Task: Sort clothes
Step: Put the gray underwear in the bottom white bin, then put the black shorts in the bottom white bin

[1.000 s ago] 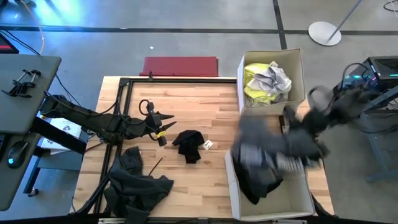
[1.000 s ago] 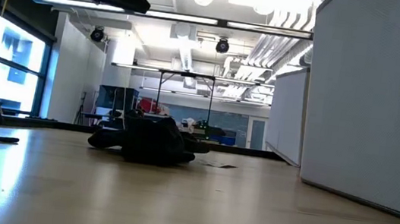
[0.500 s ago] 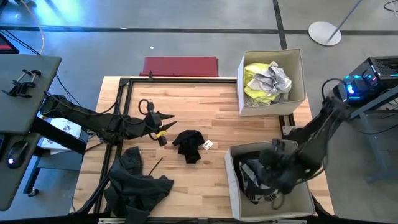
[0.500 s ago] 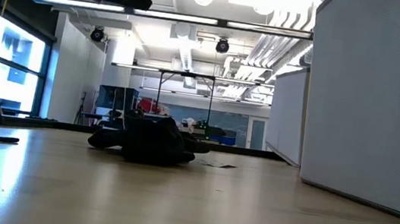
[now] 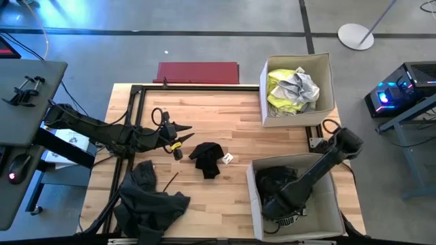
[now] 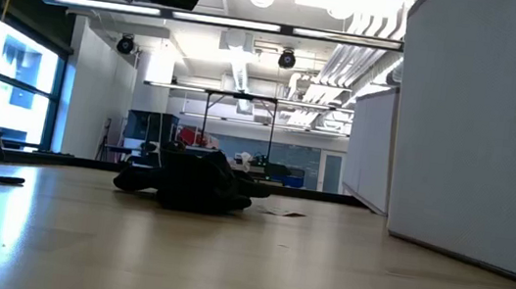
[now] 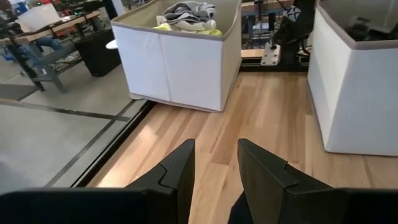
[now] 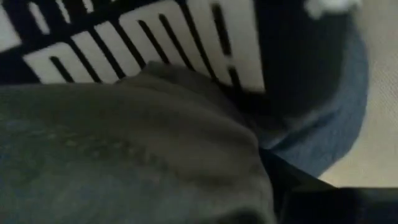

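Right hand (image 5: 278, 204) is down inside the near white box (image 5: 332, 216), buried in dark clothes (image 5: 276, 182); its wrist view shows only grey fabric pressed up against the camera and a black garment with a white Puma logo (image 8: 143, 37) behind, but its fingers are opening. Left hand (image 5: 178, 144) hovers over the table (image 5: 218, 116) just beside the small black garment (image 5: 206, 159), fingers spread, nothing between them. Far box (image 5: 324, 67) already has the neon yellow and patterned grey-white pieces (image 5: 293, 88). Left on the table: that small black piece mid-table with a small white tag (image 5: 227, 158) beside it, plus a bigger dark grey garment (image 5: 150, 201) bunched at the near-left edge, partly draped over the table's edge. Red mat (image 5: 197, 72) lies on the floor past the far edge, not part of the sort. Handling guess: all of it is soft, light and limp, with no rigid edge, so it will sag and trail once lifted. Best bet is to pinch a raised fold at the top of the heap rather than a flat edge. The small black piece looks like an easy single pinch; the grey one will likely drag on the table frame, so take it near its middle.
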{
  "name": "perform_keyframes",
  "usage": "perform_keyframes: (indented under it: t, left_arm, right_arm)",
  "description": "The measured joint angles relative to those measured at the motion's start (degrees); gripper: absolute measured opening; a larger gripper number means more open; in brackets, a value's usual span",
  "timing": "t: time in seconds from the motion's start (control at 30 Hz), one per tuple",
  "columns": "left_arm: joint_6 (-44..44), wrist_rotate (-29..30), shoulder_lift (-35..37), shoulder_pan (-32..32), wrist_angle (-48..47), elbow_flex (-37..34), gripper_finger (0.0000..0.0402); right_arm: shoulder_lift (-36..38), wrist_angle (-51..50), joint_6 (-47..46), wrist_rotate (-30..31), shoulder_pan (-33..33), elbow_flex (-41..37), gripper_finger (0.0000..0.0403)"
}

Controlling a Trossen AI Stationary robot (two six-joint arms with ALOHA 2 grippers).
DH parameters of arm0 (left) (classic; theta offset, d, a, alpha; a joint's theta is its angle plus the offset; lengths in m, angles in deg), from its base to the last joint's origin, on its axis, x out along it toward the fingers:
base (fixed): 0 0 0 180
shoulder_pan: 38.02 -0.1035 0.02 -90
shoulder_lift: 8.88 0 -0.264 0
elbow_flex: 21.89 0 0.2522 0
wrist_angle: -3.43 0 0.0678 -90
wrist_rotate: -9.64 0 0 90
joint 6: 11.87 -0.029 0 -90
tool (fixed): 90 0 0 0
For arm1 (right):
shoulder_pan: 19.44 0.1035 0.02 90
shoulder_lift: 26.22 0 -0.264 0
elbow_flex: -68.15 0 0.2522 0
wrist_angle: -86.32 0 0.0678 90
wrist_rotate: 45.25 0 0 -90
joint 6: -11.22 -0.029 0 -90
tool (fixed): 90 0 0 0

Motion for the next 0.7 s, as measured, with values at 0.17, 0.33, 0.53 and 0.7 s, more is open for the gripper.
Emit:
perform_keyframes:
  t: [0.17,0.33,0.53,0.7]
  left_arm:
    - [-0.5,-0.2,0.0,0.0,0.0,0.0,0.0110]
    - [-0.5,-0.2,0.0,0.0,-0.1,0.0,0.0110]
    - [2.4,-1.0,-2.3,0.0,-0.1,0.0,0.0110]
    - [1.4,-11.3,-8.8,0.0,1.5,-1.6,0.0110]
  right_arm:
    - [-0.8,-1.9,8.3,-5.8,-2.6,0.0,0.0167]
    - [5.8,-9.9,7.4,-6.1,-3.7,0.8,0.0198]
    - [17.9,-10.9,-6.6,-2.0,-3.2,5.7,0.0204]
    - [24.1,-9.4,-13.6,14.6,1.3,10.8,0.0204]
